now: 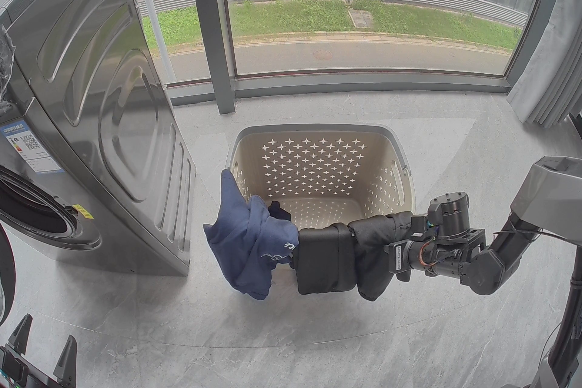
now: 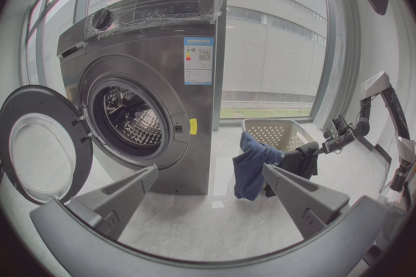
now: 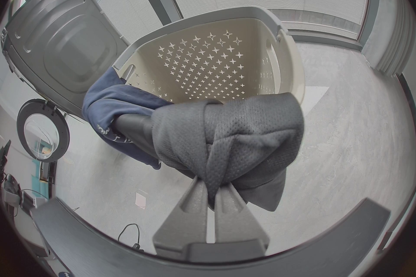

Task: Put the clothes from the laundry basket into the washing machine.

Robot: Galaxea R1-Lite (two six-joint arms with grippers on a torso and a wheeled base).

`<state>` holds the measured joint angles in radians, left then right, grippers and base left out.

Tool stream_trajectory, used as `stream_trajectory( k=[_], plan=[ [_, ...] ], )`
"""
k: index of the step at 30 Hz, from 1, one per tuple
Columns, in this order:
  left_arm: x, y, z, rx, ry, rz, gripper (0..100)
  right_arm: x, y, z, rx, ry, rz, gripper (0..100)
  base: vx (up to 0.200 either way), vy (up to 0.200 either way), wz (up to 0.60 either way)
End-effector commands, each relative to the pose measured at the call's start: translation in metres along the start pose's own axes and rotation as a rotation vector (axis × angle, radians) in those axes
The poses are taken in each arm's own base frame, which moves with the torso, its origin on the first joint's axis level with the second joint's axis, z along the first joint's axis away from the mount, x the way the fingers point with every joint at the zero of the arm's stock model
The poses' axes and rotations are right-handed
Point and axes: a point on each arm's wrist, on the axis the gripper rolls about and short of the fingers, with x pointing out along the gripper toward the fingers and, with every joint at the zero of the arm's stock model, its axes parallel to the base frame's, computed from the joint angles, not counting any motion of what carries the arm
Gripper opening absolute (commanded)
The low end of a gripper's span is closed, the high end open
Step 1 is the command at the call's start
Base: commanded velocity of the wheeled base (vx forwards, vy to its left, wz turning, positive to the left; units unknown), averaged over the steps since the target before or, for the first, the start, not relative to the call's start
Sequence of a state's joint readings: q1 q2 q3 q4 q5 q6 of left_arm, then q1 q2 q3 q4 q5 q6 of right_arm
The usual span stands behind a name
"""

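Note:
The beige laundry basket (image 1: 315, 130) stands on the floor before the window. My right gripper (image 3: 215, 194) is shut on a dark grey mesh garment (image 1: 339, 256), held at the basket's front rim and hanging outside it. A blue garment (image 1: 248, 237) droops over the front left corner, with a black one between it and the held one. To the left is the washing machine (image 1: 91, 104), its round door (image 2: 41, 143) swung wide and the drum (image 2: 130, 117) exposed. My left gripper (image 2: 209, 172) is open low in front of the machine, holding nothing, and appears at the lower left (image 1: 43, 341).
A window wall with a dark pillar (image 1: 209, 13) runs behind the basket. A grey curtain (image 1: 545, 74) hangs at the right. Bare grey floor lies between the basket and the machine's front. A thin cable (image 3: 130, 232) lies on the floor.

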<state>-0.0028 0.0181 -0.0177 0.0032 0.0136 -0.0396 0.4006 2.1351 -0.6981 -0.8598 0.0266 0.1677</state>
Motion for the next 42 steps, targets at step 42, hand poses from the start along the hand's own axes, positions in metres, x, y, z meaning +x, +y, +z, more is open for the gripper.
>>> stream_trajectory(
  k=[42],
  plan=[
    [0.001, 0.0, -0.004, 0.007, 0.007, -0.004, 100, -0.238, 0.055, 0.065, -0.071, -0.63, 0.247, 0, 0.0, 0.0, 0.0]
  ],
)
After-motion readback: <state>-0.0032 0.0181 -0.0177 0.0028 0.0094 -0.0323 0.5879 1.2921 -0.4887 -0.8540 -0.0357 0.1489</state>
